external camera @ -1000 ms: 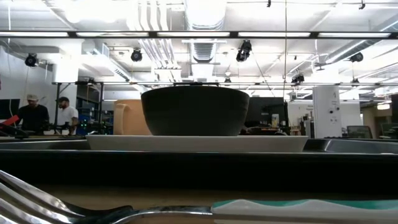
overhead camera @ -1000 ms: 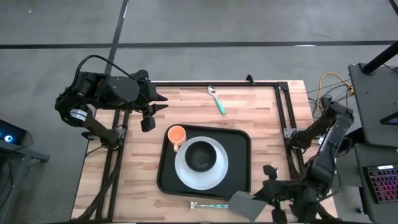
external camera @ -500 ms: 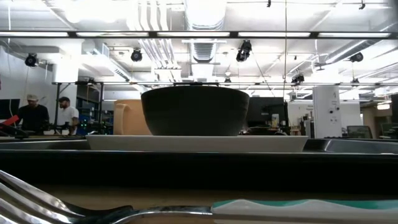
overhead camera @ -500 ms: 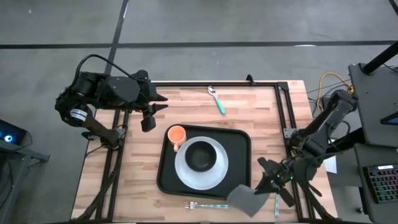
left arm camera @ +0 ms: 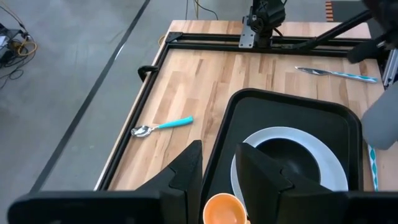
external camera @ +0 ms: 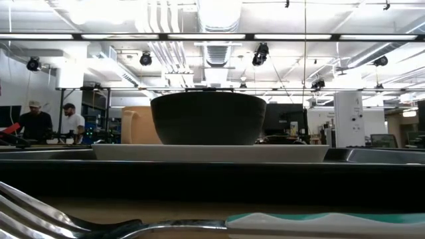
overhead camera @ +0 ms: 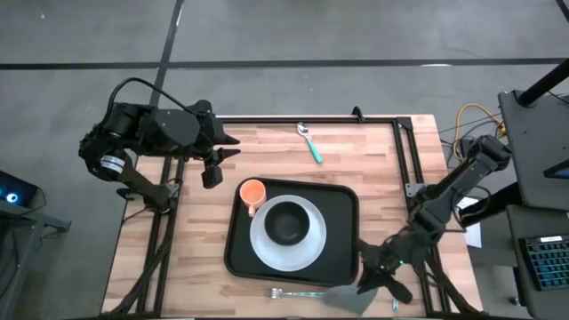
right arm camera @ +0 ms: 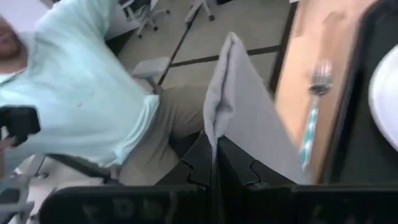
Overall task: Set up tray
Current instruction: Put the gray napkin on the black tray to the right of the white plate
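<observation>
right gripper clenched on grey napkin, front edge by my fork | tray just beyond, long axis left-right, mid-table; right arm nearer | left gripper parted, empty, far-left corner

Wooden table: tray, spoon, fork.

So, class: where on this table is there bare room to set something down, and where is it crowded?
Bare wood lies left of the tray, and right of it between the spoon and the frame. It is crowded on the tray, with cup, plate and bowl, and at the near edge by the fork.
</observation>
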Robot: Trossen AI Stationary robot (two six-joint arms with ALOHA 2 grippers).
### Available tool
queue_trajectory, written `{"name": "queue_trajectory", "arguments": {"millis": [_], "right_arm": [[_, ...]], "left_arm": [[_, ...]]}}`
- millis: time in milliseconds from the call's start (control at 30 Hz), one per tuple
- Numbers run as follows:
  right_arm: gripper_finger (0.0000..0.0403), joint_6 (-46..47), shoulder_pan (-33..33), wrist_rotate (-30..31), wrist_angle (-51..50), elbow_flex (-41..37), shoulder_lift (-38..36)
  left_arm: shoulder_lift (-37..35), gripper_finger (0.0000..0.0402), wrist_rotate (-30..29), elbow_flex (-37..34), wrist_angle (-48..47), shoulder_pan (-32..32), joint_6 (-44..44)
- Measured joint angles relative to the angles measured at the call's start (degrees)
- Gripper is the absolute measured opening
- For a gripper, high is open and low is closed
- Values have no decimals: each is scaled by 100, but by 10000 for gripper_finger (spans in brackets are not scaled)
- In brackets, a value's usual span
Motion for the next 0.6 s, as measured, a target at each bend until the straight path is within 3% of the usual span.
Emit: {"name": "queue_trajectory", "arguments": {"millis": [600], "right_arm": [[8,-525,-1152,-921,-125,-662,-205]], "left_arm": [[4,79,23,-23,1,0,-154]]}}
